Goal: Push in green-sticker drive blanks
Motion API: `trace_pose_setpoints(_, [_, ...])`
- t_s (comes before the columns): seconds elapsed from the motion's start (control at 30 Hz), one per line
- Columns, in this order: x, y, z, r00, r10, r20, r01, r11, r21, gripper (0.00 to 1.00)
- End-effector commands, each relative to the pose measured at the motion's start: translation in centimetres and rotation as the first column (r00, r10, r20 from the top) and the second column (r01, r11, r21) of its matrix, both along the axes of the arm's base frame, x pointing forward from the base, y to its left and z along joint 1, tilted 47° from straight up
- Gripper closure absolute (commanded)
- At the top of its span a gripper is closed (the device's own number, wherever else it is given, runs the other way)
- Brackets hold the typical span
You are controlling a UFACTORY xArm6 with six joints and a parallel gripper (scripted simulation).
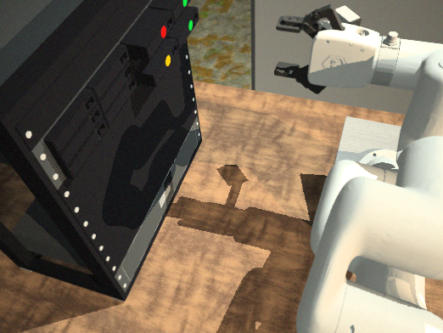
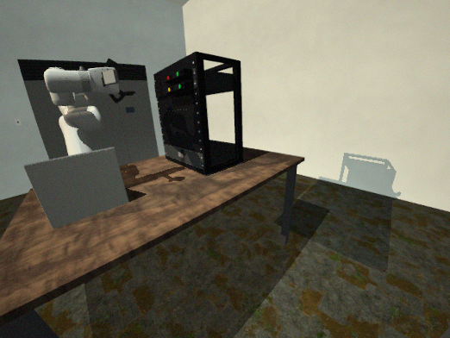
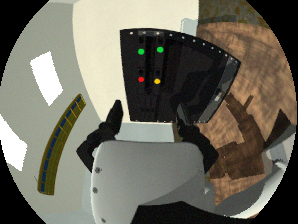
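The black rack (image 1: 98,140) stands on the wooden table, also in the exterior view (image 2: 198,112). Near the top of its front, four blanks stand out, each with a sticker: two green (image 1: 190,25) (image 1: 185,2), one red (image 1: 164,31), one yellow (image 1: 168,60). In the wrist view the greens (image 3: 140,51) (image 3: 160,50) sit above the red (image 3: 140,79) and yellow (image 3: 157,82). My gripper (image 1: 283,44) is open and empty. It hangs in the air well in front of the rack, at about sticker height, pointing at the rack front (image 3: 147,115).
A grey block (image 2: 78,190) stands on the table by the arm's base (image 1: 373,238). The arm's shadow lies on the rack's lower front. The table's edge runs just past the rack's far side (image 2: 297,160).
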State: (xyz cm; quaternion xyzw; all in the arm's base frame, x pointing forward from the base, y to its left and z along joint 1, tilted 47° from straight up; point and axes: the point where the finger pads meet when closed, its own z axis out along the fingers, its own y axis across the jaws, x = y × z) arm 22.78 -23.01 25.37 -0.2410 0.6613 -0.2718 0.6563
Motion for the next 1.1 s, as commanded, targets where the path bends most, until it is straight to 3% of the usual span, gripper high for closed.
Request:
trace_pose_setpoints(0.0, [0.5, 0.0, 0.2, 1.0, 0.0, 0.0, 0.0, 1.0, -0.003, 0.0])
trace_pose_setpoints(0.27, [2.3, 0.3, 0.6, 1.0, 0.0, 0.0, 0.0, 1.0, -0.003, 0.0])
trace_pose_setpoints(1.07, [13.1, 2.4, 3.0, 1.0, 0.0, 0.0, 0.0, 1.0, -0.003, 0.0])
